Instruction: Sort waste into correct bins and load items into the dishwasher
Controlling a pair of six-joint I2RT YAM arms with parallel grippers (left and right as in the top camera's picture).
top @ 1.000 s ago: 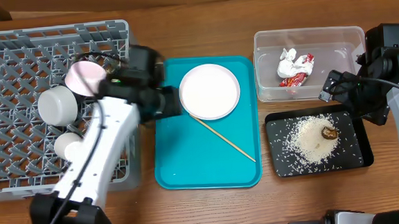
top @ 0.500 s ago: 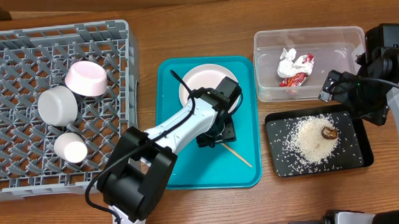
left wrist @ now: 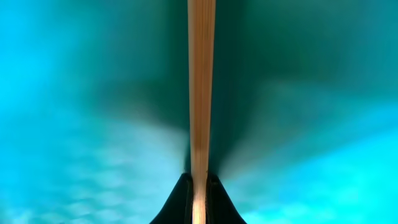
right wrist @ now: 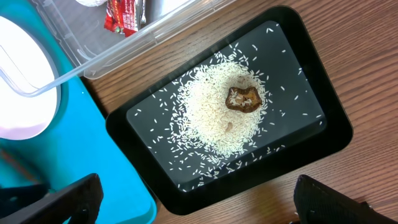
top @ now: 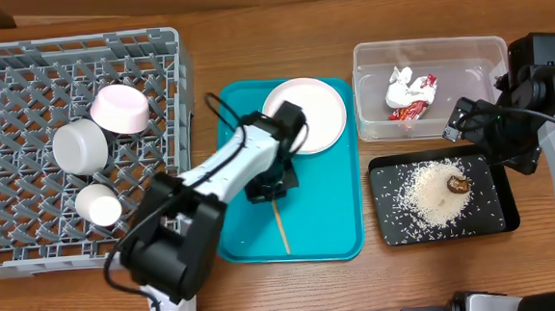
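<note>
One wooden chopstick [top: 280, 229] lies on the teal tray [top: 330, 231], nearly parallel to its long sides. My left gripper [top: 271, 189] is shut on its upper end. In the left wrist view the chopstick [left wrist: 201, 93] runs straight up from between the closed fingertips [left wrist: 180, 205]. A white plate [top: 308, 115] sits at the tray's far right corner. The grey dish rack [top: 32, 238] holds a bowl [top: 120, 107] and two cups [top: 82, 146], [top: 97, 205]. My right gripper [right wrist: 196, 196] hangs open over the black tray [right wrist: 311, 149] with rice [right wrist: 217, 115] and a brown lump [right wrist: 244, 99].
The clear tub [top: 426, 50] at the back right holds a red-and-white wrapper [top: 417, 106] and a white tissue [top: 400, 78]. The black tray [top: 388, 228] lies just in front of the tub. Bare wood runs along the table's front and back edges.
My left arm swung from the rack to the teal tray and shut on the chopstick, which turned from diagonal to nearly upright. The plate slid toward the tray's far right corner.
</note>
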